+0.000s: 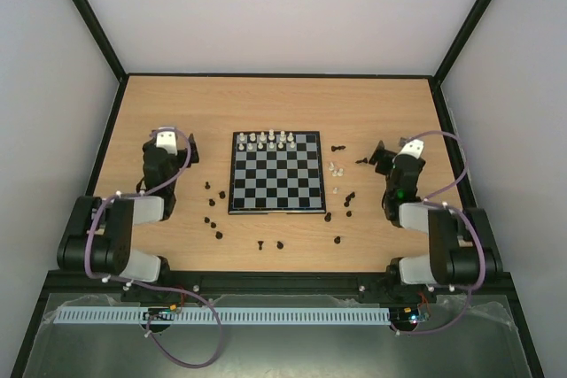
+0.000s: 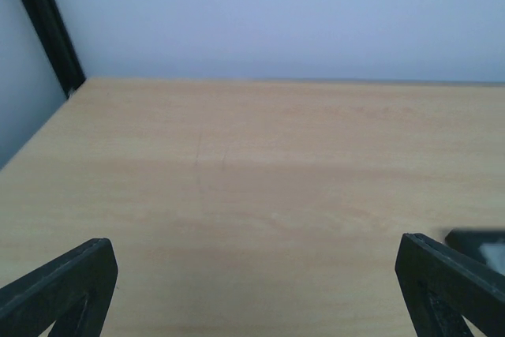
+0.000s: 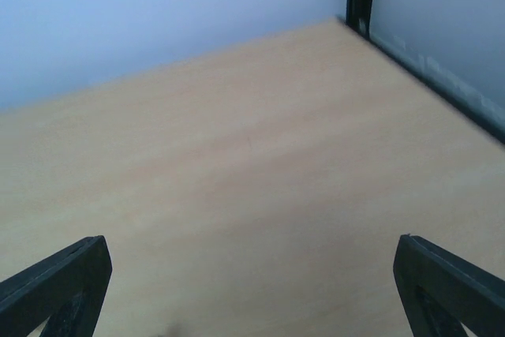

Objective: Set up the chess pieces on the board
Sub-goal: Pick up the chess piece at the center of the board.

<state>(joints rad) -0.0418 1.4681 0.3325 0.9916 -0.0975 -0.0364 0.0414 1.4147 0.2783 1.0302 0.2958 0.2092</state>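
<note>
The board (image 1: 275,185) lies square in the middle of the table (image 1: 372,104), and only its far side is filled. A cluster of white pieces (image 1: 269,139) stands along the back rows, too small for me to tell which is which. The near rows are bare. The rest of the chess pieces are off it: black pieces (image 1: 280,243) lie scattered on the wood to the left, in front and to the right, and a few stray white pieces (image 1: 336,168) sit near its right edge.

Both arms are back from the work. The left gripper (image 2: 252,246) is well left of the board, and the right gripper (image 3: 251,242) is well to its right, near the loose pieces there. Each has its jaws spread fully wide, with only bare tabletop between them.

I'd say the white side is mostly in and no piece is in hand. The next move, I reckon, wants one arm to come down over a single loose piece. The right arm is nearest the strays. The figures are tiny and sit close together, so a wide, careless approach could knock a neighbour over.
</note>
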